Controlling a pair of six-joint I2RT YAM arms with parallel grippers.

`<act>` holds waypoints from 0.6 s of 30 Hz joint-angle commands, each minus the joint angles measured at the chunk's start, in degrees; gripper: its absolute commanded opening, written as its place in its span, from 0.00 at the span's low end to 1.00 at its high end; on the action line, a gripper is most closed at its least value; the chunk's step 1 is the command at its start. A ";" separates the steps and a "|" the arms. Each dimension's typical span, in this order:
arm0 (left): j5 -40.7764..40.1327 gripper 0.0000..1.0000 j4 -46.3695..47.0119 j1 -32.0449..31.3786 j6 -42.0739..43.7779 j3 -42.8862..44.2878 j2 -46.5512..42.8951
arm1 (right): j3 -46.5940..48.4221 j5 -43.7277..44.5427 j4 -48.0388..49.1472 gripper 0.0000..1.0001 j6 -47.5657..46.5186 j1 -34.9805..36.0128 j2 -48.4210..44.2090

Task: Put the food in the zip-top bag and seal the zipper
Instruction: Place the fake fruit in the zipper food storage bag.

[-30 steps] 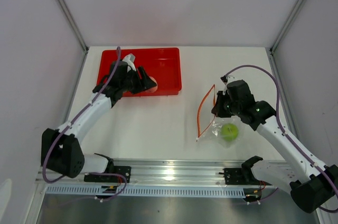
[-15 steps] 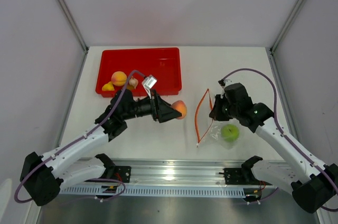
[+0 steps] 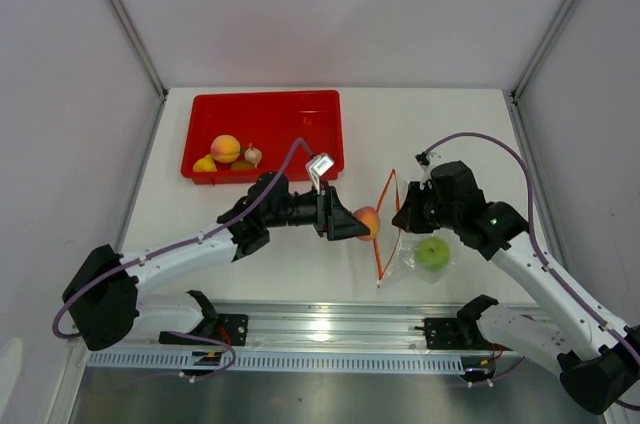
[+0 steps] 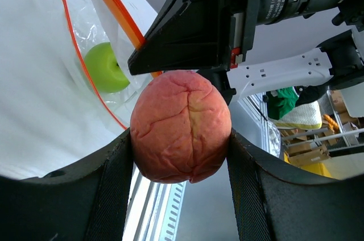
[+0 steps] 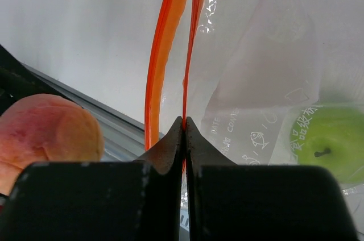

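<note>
The white table stands between pale walls, with a red tray at 11 o'clock. The left gripper is clamped on the red-pink fruit, at 9 o'clock of the zip-top bag. The right gripper, fingers together, pinches the zipper.

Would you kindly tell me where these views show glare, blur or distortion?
Top external: sharp and evenly lit, with glare on the metal rail. Left wrist: wide-angle bending at the edges, red-pink fruit crisp, white table behind the green apple washed out. Right wrist: the near right end effector is dark and soft, with small glints on the zip-top bag.
</note>
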 commanded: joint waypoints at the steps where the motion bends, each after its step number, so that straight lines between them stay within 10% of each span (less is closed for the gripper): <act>1: 1.35 0.00 5.63 -1.23 -1.04 3.52 2.72 | 1.57 -1.61 0.35 0.00 1.01 0.38 -1.68; 13: -0.31 0.02 3.54 -3.95 -2.01 7.91 10.81 | 1.13 -1.61 -0.36 0.00 0.84 0.38 -3.35; 18: -5.58 0.18 -7.43 -4.04 0.89 10.37 12.66 | 1.83 -1.53 -1.15 0.00 0.31 0.38 -3.35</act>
